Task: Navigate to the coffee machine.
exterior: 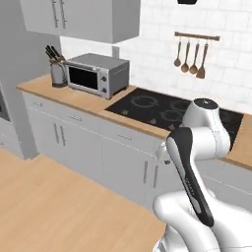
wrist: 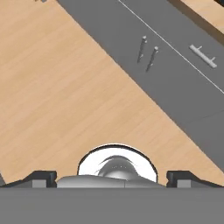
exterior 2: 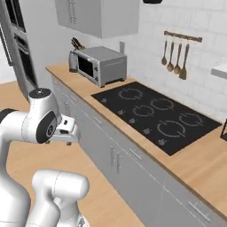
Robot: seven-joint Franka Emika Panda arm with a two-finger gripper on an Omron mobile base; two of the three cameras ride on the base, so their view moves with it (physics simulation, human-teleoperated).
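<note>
Wooden floor (wrist: 65, 87) and grey cabinet doors (wrist: 175, 74) below gripper (wrist: 112, 177), fingers wide apart, holding nothing

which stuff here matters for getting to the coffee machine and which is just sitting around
Belongs to the job:
- tool, jaws apart, nothing between them, pointing down at the wooden floor

Just there:
- toaster oven
- knife block
- cooktop
- hanging utensils
- wall cabinet
- base cabinets
</note>
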